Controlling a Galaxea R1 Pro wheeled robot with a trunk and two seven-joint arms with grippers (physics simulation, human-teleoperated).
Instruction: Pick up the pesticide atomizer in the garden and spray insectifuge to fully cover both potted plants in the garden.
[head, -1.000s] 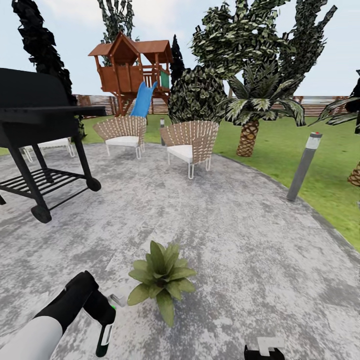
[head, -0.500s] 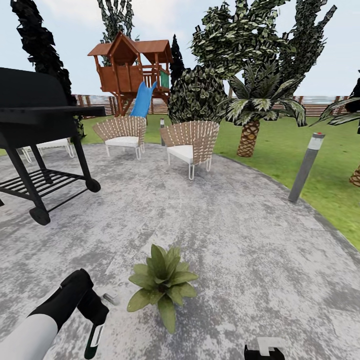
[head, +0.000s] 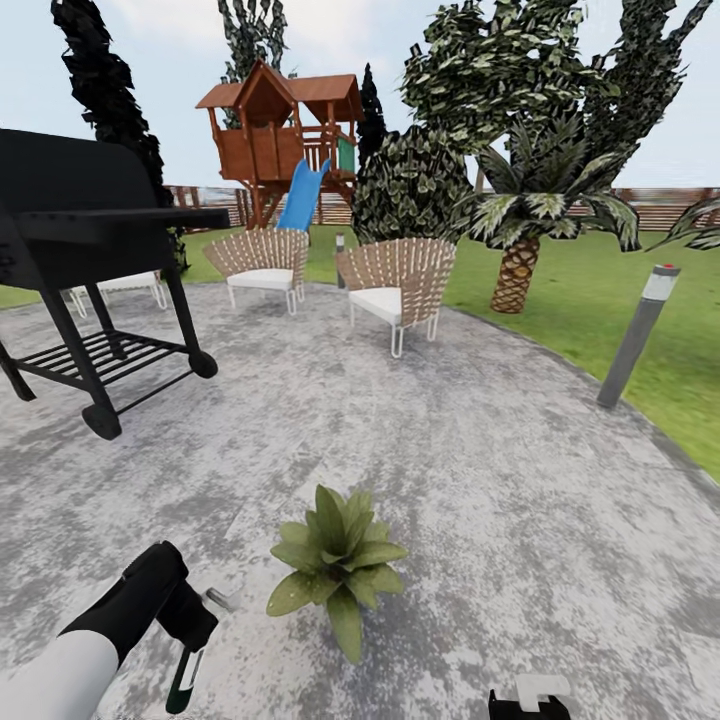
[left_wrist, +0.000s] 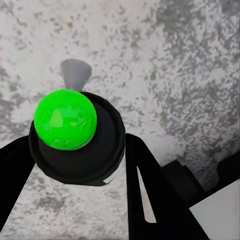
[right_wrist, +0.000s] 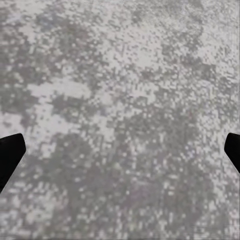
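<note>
The pesticide atomizer (head: 186, 680) sits at the lower left of the head view, a slim dark bottle with a white panel held upright in the left claw (head: 190, 640), which is clamped around its upper end. In the left wrist view the bottle's round black cap carries a bright green dome (left_wrist: 65, 119) and a small grey nozzle (left_wrist: 76, 73), with a black finger (left_wrist: 150, 195) pressed against its side. Just right of it, low in the centre of the frame, is one potted plant (head: 340, 560), a broad-leaved green rosette on the grey paved patio (head: 480, 460).

To spray well, I'd judge the nozzle ought to be swung toward the leaves and held close above them, sweeping across the whole rosette.

Counting: one atomizer, one plant in sight, two wicker chairs (head: 398, 282), one black grill (head: 80, 230), two grey bollard lamps (head: 638, 335). The right claw (head: 530, 700) peeks in at the bottom edge; its finger tips (right_wrist: 10, 152) sit far apart over bare paving, holding nothing.
</note>
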